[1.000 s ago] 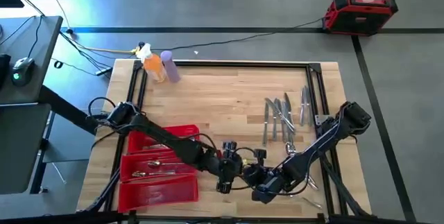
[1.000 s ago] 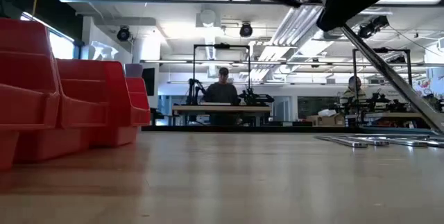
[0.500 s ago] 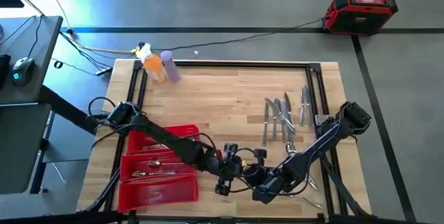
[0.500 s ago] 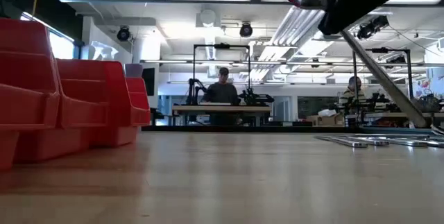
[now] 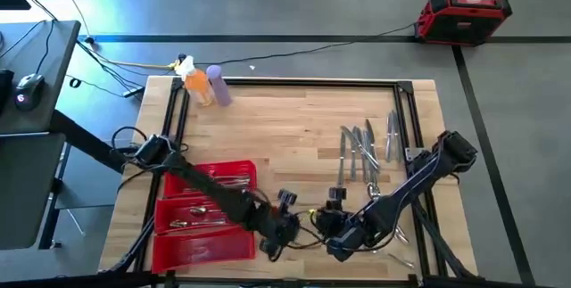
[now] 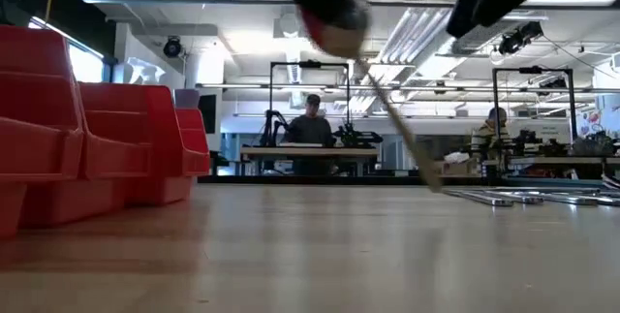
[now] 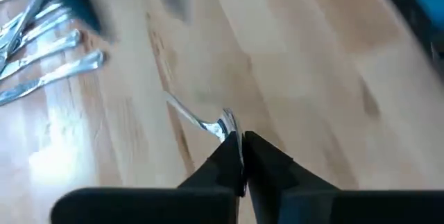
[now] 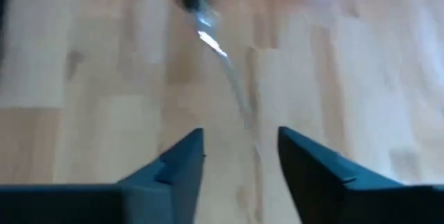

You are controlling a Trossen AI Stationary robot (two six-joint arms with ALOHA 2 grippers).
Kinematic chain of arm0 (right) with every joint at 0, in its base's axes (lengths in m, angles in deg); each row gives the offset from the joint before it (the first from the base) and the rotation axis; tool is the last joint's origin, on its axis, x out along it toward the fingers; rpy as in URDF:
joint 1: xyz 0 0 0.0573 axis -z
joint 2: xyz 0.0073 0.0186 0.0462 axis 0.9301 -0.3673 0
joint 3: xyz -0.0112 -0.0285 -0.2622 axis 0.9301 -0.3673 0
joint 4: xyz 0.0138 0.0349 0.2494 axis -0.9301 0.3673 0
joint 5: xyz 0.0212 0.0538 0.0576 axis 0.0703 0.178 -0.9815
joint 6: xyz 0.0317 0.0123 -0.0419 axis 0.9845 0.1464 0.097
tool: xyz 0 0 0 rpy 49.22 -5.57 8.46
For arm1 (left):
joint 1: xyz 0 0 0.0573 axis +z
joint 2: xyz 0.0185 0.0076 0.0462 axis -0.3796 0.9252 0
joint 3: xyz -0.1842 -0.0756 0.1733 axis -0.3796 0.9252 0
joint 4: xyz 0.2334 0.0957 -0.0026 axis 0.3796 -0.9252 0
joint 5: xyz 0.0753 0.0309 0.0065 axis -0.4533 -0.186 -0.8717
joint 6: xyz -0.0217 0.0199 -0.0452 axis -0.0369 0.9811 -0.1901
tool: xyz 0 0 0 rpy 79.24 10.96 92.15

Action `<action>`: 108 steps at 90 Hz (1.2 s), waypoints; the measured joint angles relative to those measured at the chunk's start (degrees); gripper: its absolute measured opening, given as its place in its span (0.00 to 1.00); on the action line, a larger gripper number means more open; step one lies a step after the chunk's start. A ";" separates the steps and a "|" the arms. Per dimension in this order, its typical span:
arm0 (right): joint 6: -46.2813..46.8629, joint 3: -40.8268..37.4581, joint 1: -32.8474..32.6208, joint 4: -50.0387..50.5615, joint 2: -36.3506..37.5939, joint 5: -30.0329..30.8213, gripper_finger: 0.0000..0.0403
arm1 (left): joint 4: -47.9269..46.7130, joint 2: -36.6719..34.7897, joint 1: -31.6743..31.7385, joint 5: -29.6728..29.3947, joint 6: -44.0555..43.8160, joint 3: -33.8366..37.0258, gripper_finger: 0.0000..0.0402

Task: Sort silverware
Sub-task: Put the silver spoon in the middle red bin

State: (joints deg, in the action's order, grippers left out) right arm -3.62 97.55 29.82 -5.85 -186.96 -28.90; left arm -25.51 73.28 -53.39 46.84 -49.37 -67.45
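Fork (image 7: 201,118) tip behind left hand (image 7: 242,148)

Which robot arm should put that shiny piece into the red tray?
The left. Its gripper is already shut on the silverware piece and sits close to the red tray. The right gripper is open, holds nothing, and is farther from the tray.

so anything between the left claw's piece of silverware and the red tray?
Nothing visible. The left claw is shut on a slim silver utensil above bare wooden table, just right of the red plastic tray. The right claw is open, on the side away from the tray.
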 joint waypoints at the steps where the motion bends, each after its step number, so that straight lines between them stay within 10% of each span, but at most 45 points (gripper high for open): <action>1: 0.71 0.53 -0.04 1.02 0.00 0.39 0.48 | -0.91 0.00 -0.31 -0.39 0.16 -0.17 0.00; 24: 5.45 8.28 -4.02 11.04 0.08 11.66 0.53 | -24.99 -0.02 -11.95 -10.33 0.33 -7.75 0.00; 50: 6.61 8.29 -5.79 11.26 0.09 15.89 0.48 | -49.46 -0.15 -25.69 -8.75 -13.38 -15.73 0.00; 108: 7.00 8.21 -5.25 11.19 0.09 13.72 0.47 | -49.59 -12.72 -30.91 -4.70 -27.31 2.38 0.00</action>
State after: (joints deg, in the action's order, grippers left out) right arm 3.39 105.76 24.57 5.34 -186.87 -15.17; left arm -75.10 60.56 -84.30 42.14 -76.68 -65.07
